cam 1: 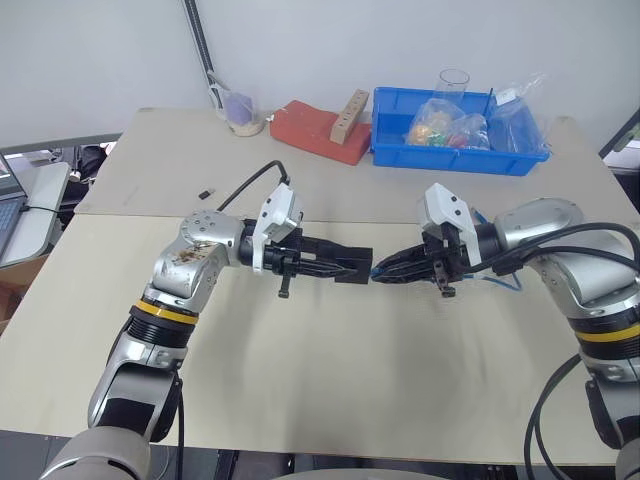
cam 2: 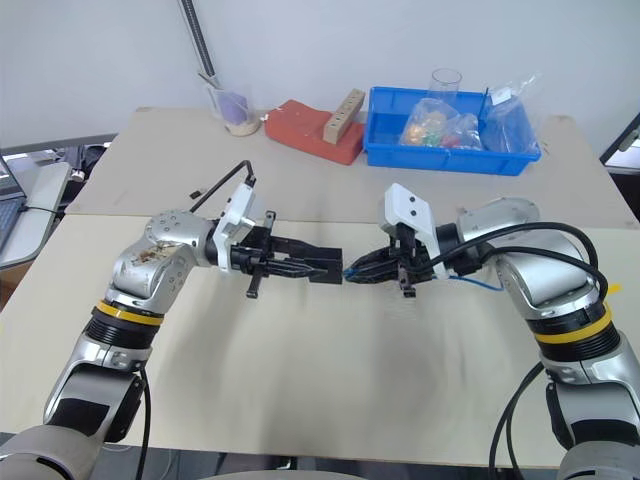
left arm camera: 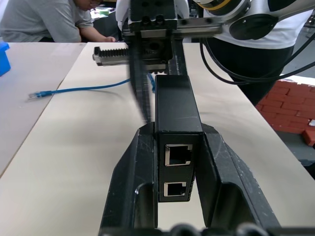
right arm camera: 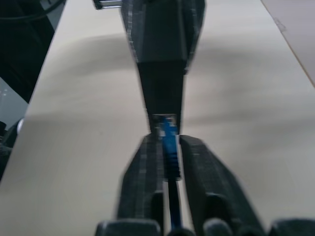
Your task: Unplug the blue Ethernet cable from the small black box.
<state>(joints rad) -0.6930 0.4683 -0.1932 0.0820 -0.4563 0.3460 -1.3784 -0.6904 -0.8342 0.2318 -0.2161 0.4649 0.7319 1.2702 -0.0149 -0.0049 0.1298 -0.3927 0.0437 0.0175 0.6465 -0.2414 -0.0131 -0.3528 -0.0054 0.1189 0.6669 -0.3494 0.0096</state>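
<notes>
At mid-frame the right gripper (right arm camera: 170,162) is pinched on the cable (right arm camera: 170,140) just behind its plug, still seated in the box (left arm camera: 177,110). The left gripper (cam 1: 345,268) clamps the box above the table (cam 1: 330,380), steadying it so the plug can likely be pulled straight out.

Small black box (cam 1: 352,270) left of Ethernet cable (right arm camera: 170,142), touching

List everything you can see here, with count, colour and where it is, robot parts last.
small black box: one, black, held above the table between the grippers
blue Ethernet cable: one, blue, plugged into the box, trailing past the right arm
table: one, beige
bin: one, blue, far right of table, holding plastic bags
red block: one, red, far centre
cup: one, clear, far left
left gripper: black, shut on the box
right gripper: black, shut on the cable
</notes>
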